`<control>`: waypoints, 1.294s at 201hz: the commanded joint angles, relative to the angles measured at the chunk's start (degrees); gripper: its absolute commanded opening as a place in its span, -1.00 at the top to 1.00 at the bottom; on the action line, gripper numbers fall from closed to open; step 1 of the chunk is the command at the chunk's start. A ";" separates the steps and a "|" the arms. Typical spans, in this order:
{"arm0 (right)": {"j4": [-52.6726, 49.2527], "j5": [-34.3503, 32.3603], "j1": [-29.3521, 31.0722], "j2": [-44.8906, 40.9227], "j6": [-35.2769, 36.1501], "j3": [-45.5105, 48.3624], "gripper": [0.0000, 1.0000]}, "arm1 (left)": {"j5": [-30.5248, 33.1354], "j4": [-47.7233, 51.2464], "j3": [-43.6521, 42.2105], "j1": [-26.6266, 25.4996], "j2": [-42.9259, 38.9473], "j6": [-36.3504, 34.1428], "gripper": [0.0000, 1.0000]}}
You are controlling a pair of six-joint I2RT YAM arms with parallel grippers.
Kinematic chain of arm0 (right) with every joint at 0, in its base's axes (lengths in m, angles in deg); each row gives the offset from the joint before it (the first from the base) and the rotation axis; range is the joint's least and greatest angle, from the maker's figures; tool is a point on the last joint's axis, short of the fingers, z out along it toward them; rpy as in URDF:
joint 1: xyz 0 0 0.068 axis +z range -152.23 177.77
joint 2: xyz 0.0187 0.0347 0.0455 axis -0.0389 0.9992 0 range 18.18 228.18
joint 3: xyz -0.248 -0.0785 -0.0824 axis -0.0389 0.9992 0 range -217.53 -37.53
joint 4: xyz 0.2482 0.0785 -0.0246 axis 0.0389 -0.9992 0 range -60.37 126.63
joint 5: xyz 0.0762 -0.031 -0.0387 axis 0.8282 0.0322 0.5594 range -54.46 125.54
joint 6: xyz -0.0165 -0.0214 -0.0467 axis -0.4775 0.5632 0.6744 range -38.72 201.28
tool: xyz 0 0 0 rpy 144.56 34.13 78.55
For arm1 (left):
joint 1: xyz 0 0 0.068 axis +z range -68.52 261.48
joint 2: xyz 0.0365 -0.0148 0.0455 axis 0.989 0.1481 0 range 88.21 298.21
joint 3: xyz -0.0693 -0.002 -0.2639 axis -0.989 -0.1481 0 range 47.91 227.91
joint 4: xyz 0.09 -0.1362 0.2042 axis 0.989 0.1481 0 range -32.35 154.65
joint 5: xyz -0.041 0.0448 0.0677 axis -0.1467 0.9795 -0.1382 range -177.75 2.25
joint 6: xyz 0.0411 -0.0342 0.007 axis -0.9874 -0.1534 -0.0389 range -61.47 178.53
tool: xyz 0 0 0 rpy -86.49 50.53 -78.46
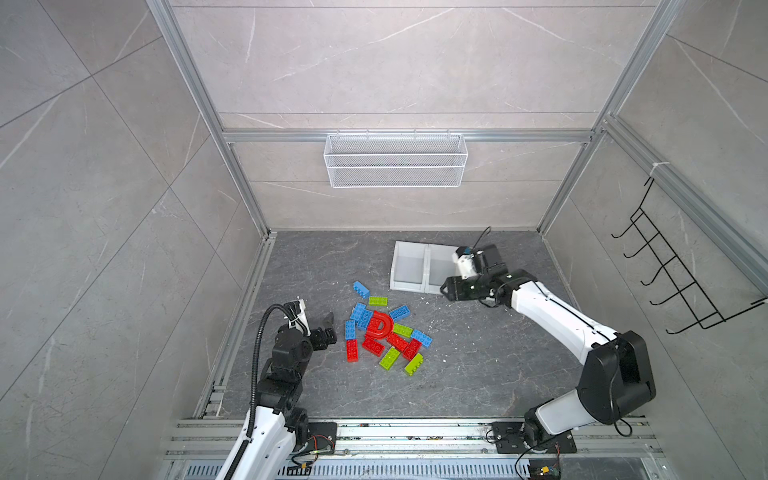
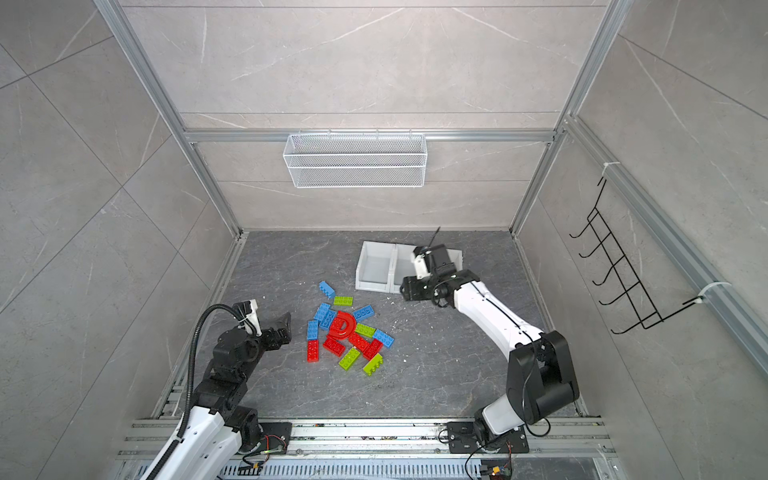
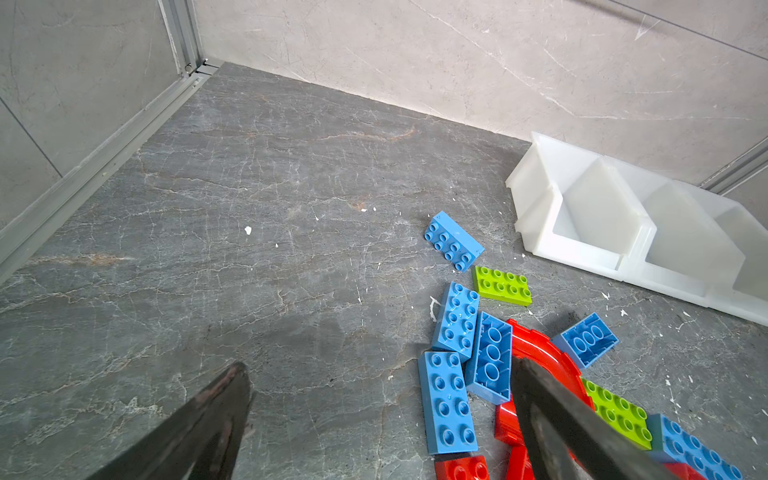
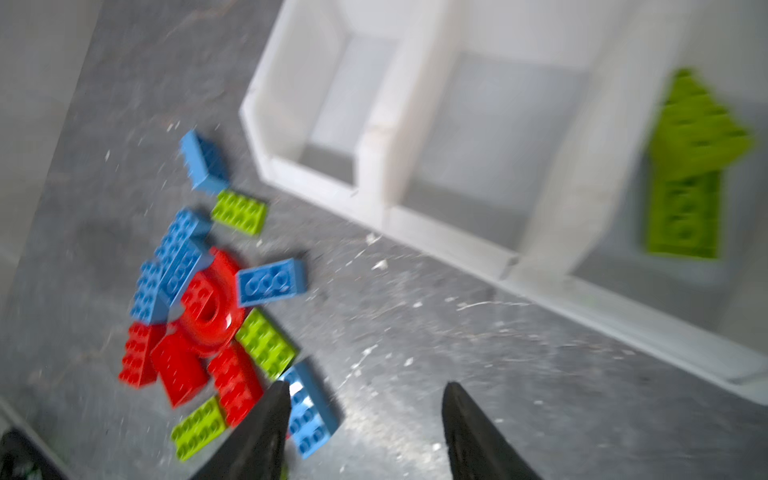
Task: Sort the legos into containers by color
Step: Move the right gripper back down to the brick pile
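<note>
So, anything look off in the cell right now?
White flecks litter the floor between the lego pile and the bins; it looks like debris, not task parts. Two blue bricks by the red arch lie hollow side up. Nothing else stands out.

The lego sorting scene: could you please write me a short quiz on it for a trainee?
1. True or false: the red arch rests on top of other legos.
2. Which colour already lies in a bin? A red, B blue, C green.
3. What does the right end effector hold?

Key: 1 true; 2 C; 3 nothing, it is open.
</note>
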 commanded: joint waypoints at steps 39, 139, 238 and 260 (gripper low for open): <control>-4.51 -2.19 8.74 3.79 2.80 2.89 -0.22 | 0.70 -0.86 0.20 0.00 -0.80 0.47 -0.99; -4.01 -4.75 12.83 13.17 5.12 0.99 -0.22 | 0.75 -0.73 0.28 0.03 -0.71 0.44 -0.99; -1.54 -7.48 7.84 16.28 -4.03 0.97 -0.20 | 1.66 -0.55 0.36 -0.03 -0.54 0.87 -0.99; -1.41 -8.10 5.66 12.82 -4.64 2.53 -0.21 | 1.49 -0.62 0.33 0.03 -0.49 0.86 -0.99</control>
